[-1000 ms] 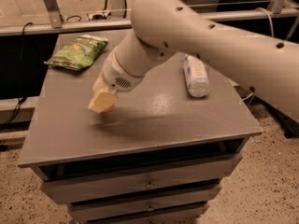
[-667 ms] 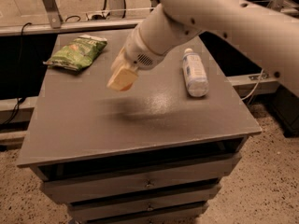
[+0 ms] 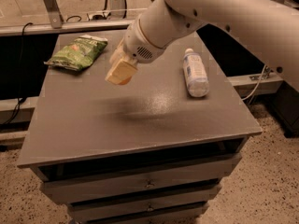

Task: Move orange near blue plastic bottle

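The blue plastic bottle lies on its side at the right of the grey table top, white cap pointing to the back. My gripper hangs above the middle-left of the table, to the left of the bottle and well apart from it, casting a shadow on the top. The orange does not show anywhere on the table; whether it sits inside the gripper is hidden.
A green crinkled snack bag lies at the table's back left corner. The table is a drawer cabinet with drawers in its front. A metal rail and cables run behind it. Speckled floor lies around it.
My arm and gripper have moved to the right and toward the back, from over the table's left part to nearer its middle. The bottle and bag have not moved.
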`<act>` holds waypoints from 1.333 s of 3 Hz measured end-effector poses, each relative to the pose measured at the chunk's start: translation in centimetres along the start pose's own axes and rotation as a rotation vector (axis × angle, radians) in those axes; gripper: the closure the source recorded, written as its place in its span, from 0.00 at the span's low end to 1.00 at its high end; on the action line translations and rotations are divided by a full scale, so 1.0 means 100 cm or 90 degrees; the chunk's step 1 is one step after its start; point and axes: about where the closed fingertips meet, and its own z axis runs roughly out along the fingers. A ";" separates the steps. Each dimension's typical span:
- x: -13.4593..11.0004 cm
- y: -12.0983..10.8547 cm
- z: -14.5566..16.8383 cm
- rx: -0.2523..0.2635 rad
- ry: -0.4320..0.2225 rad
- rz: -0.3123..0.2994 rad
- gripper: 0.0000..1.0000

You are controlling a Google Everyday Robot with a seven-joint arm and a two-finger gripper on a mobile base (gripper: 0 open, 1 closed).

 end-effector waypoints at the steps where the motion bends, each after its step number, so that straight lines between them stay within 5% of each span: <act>1: 0.002 -0.001 -0.003 0.011 0.008 0.000 1.00; 4: 0.096 -0.066 -0.023 0.091 0.086 0.037 1.00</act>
